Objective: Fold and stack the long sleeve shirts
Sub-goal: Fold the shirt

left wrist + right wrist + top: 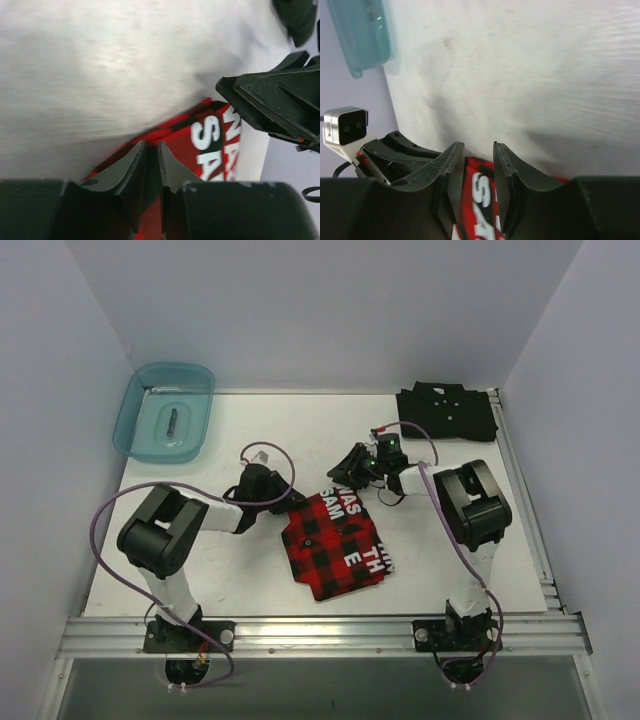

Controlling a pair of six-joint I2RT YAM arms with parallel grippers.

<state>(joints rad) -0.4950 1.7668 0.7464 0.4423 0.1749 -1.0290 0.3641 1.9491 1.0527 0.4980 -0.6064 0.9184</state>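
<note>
The red-and-black plaid shirt [338, 546] lies folded mid-table, white letters facing up. Both grippers are at its far edge. My left gripper [296, 502] is at the far left corner; in the left wrist view its fingers [151, 146] stand almost together with plaid fabric [210, 135] pinched in the thin gap. My right gripper [343, 476] is at the far edge. Its jaws [479, 146] are part open around a raised ridge of lettered fabric [479, 195]. The plain black shirt [447, 410] lies folded at the back right, away from both grippers.
A translucent teal bin [165, 410] stands at the back left, its corner also showing as the bin [360, 35] in the right wrist view. The two grippers are close together over the shirt's far edge. A metal rail [520, 480] runs along the table's right side.
</note>
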